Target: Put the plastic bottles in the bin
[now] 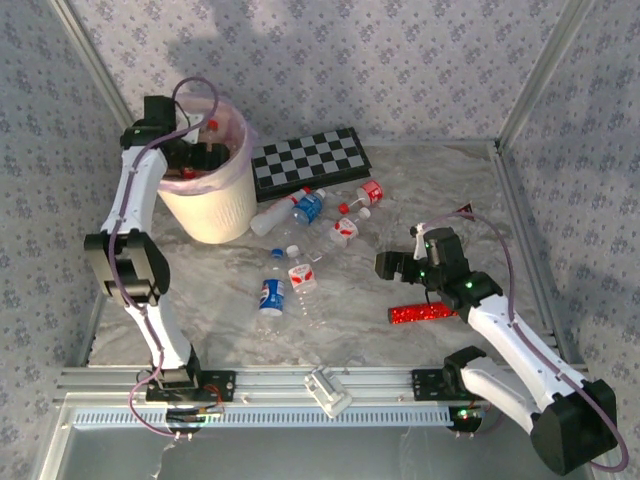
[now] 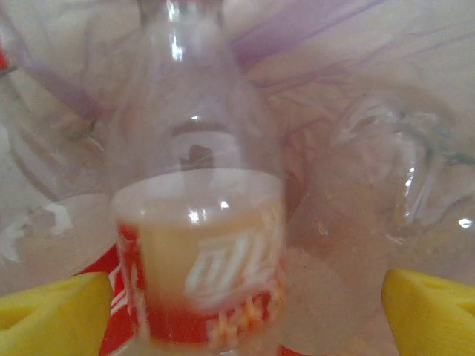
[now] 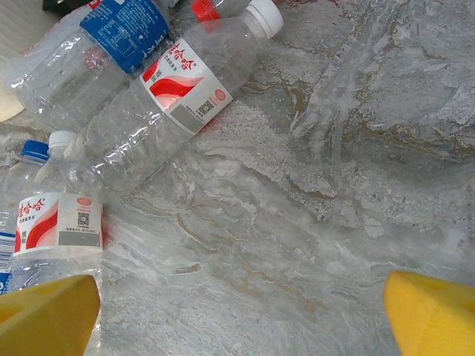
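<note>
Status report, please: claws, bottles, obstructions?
Left claw open over round cream-white bin, clear red-labelled plastic bottle between fingers. Right claw open, more bottles lying nearby. Red glittery tube near right claw.

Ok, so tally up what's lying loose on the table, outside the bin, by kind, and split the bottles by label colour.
Red-label bottles: 3
Blue-label bottles: 2
Checkerboard: 1
Red glittery tube: 1
Total: 7

Blurred red-labelled bottle [image 2: 199, 252] in the left wrist view, base cut off by the bottom edge.
</note>
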